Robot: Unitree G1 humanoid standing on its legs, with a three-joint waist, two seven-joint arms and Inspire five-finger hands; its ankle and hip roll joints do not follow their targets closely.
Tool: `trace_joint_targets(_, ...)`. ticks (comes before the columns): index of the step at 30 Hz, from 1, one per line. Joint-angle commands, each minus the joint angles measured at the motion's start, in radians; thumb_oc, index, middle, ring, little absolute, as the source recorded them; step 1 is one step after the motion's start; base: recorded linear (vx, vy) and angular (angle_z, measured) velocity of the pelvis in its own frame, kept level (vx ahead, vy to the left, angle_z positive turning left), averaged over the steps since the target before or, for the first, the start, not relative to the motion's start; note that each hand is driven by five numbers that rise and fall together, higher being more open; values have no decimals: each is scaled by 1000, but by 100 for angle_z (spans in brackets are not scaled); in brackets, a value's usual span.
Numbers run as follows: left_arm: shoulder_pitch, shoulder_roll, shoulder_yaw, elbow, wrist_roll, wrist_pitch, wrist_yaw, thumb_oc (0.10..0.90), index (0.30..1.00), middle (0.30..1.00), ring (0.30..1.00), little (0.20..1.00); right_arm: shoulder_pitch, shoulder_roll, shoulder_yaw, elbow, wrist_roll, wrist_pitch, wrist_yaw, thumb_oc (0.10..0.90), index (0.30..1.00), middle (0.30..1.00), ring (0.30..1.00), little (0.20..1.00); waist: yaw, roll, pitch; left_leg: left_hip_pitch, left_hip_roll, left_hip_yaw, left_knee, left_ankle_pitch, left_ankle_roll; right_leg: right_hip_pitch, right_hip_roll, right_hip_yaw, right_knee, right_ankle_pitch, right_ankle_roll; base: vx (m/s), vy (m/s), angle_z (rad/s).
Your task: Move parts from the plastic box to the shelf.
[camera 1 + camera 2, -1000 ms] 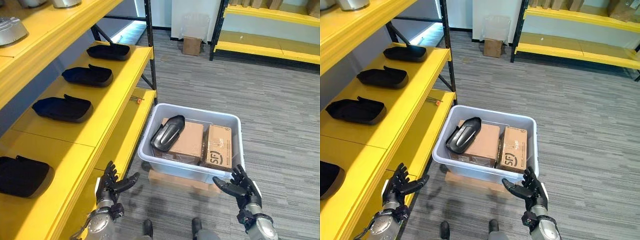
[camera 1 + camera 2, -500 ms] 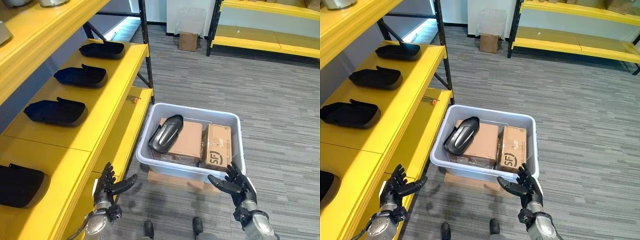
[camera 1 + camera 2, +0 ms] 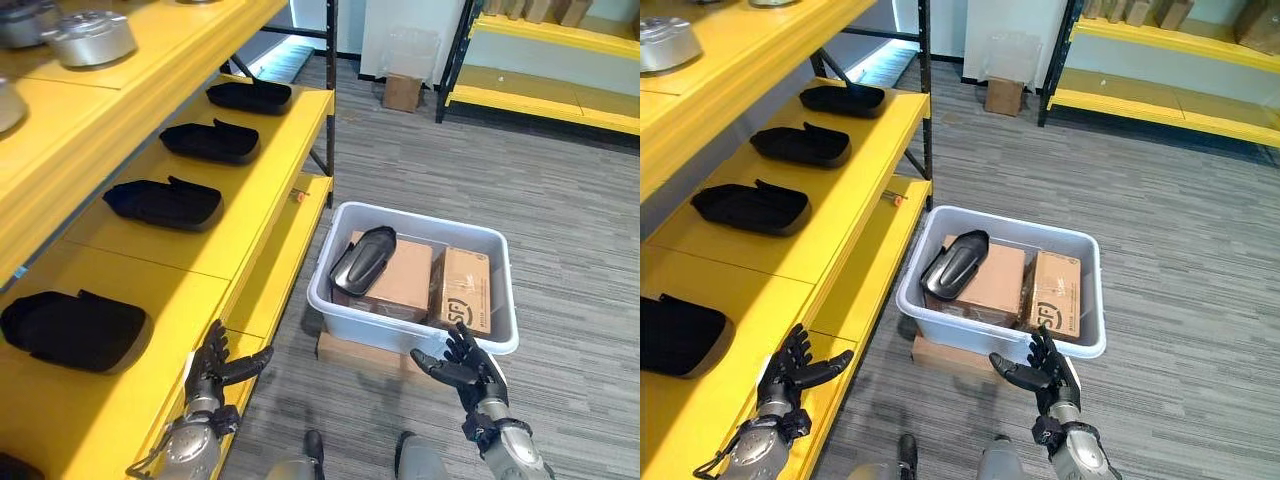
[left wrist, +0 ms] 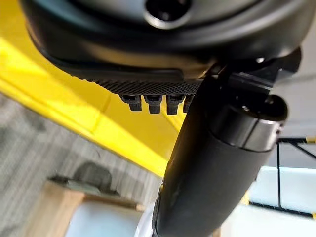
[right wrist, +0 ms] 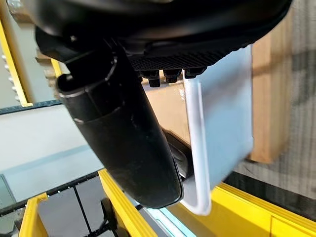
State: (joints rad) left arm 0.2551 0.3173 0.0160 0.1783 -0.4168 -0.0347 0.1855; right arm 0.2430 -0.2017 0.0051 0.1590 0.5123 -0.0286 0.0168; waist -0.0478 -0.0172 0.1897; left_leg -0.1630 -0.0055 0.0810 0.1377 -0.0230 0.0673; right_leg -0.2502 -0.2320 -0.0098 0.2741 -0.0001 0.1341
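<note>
A white plastic box [image 3: 500,250] stands on the floor on a flat cardboard piece. Inside it a dark curved part [image 3: 362,261] lies on the left one of two cardboard cartons [image 3: 405,280]. The yellow shelf [image 3: 215,235] on my left carries several similar black parts [image 3: 165,203] in a row. My left hand [image 3: 213,366] hangs open beside the shelf's front edge, holding nothing. My right hand [image 3: 464,366] is open just in front of the box's near wall, apart from it, fingers spread. The box rim [image 5: 195,128] appears in the right wrist view past the right hand [image 5: 123,123].
An upper shelf level holds silver round metal parts [image 3: 92,36]. A small cardboard box [image 3: 402,92] sits on the floor at the back. Another yellow rack [image 3: 545,100] runs along the far right. Grey carpet lies open right of the plastic box.
The whole picture has shifted, so the camera has moved: the shelf and box sit further right and the upper shelf shows more. Both hands stay open and low as before.
</note>
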Motion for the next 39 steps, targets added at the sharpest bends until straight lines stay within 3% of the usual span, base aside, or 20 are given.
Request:
trace_joint_targets(1,-60,61,25,-128,28,-79,-15,900,1000,1000,1000,1000,-67,-25,-31,-110,-6,-88,1,900,1000,1000,1000,1000,-34,-34,15,93,41,-67,-23,-103,-44,17,-26,16,-203,107,51,95,-111,-8)
trace_joint_targets(6,-35,46,27,-112,37,-85,-18,900,1000,1000,1000,1000,-50,-33,-30,-124,-15,-88,6,900,1000,1000,1000,1000,-32,-68,6,137,55,-75,-22,-129,-79,53,-45,-18,-289,165,78,146,-146,8)
trace_joint_targets(8,-10,30,33,-117,33,-83,-25,900,1000,1000,1000,1000,-46,-44,-30,-127,-15,-85,8,900,1000,1000,1000,1000,-31,-69,-23,157,82,-85,-44,-122,-95,83,-19,-37,-291,150,75,203,-210,43)
trace_joint_targets(13,-9,30,33,-117,33,-82,-25,900,1000,1000,1000,1000,-46,-44,-30,-127,-15,-85,8,900,1000,1000,1000,1000,-32,-68,-24,158,84,-86,-46,-122,-96,84,-18,-39,-291,149,74,64,-81,15)
trace_joint_targets(14,6,27,30,-120,24,-75,-31,900,1000,1000,1000,1000,-37,-63,-36,-139,-12,-86,6,900,1000,1000,1000,1000,-26,-53,-50,176,140,-102,-82,-102,-124,103,20,-60,-272,85,50,230,-302,-10)
trace_joint_targets(15,8,26,31,-121,23,-74,-32,900,1000,1000,1000,1000,-36,-68,-35,-144,-13,-86,6,900,1000,1000,1000,1000,-27,-46,-54,181,152,-104,-94,-96,-130,104,28,-67,-267,74,44,268,-348,10)
trace_joint_targets(21,19,22,39,-129,19,-72,-33,900,1000,1000,1000,1000,-37,-89,-38,-163,-23,-87,6,900,1000,1000,1000,1000,-20,-26,-64,197,198,-102,-143,-60,-152,106,58,-91,-250,35,27,84,-109,15)
trace_joint_targets(27,29,17,54,-139,17,-76,-33,900,1000,1000,1000,1000,-86,-182,-83,-191,-187,-99,-50,900,1000,1000,1000,1000,-5,-3,-65,189,235,-105,-192,5,-180,108,81,-121,-257,13,15,63,-90,12)
trace_joint_targets(30,31,50,43,-154,15,-82,-63,900,1000,1000,1000,1000,-307,-396,-105,-221,-364,-103,-131,900,1000,1000,1000,1000,27,2,-49,157,250,-111,-211,43,-197,95,82,-143,-268,14,14,-13,-70,23)
trace_joint_targets(33,19,96,4,-168,-20,-87,-81,900,1000,1000,1000,1000,-624,-645,69,-154,-500,-65,-122,900,1000,1000,1000,1000,64,3,-24,108,252,-118,-220,78,-210,61,84,-148,-293,37,15,-91,-42,15)
trace_joint_targets(34,11,116,-7,-180,-29,-92,-81,900,1000,1000,1000,1000,-807,-750,189,-76,-576,-38,-138,900,1000,1000,1000,1000,72,5,-2,81,252,-120,-222,88,-209,27,81,-146,-285,40,14,-186,-13,12)
trace_joint_targets(35,-7,139,-20,-183,-30,-100,-61,900,1000,1000,1000,1000,-1077,-787,393,56,-683,1,-132,900,1000,1000,1000,1000,90,13,44,35,240,-120,-223,104,-208,-32,75,-137,-259,45,8,-161,2,13)
trace_joint_targets(39,-30,141,-20,-179,-29,-105,-39,900,1000,1000,1000,1000,-1185,-773,499,108,-767,15,-117,900,1000,1000,1000,1000,102,14,76,8,236,-118,-222,116,-210,-63,75,-140,-248,47,6,-47,-9,7)
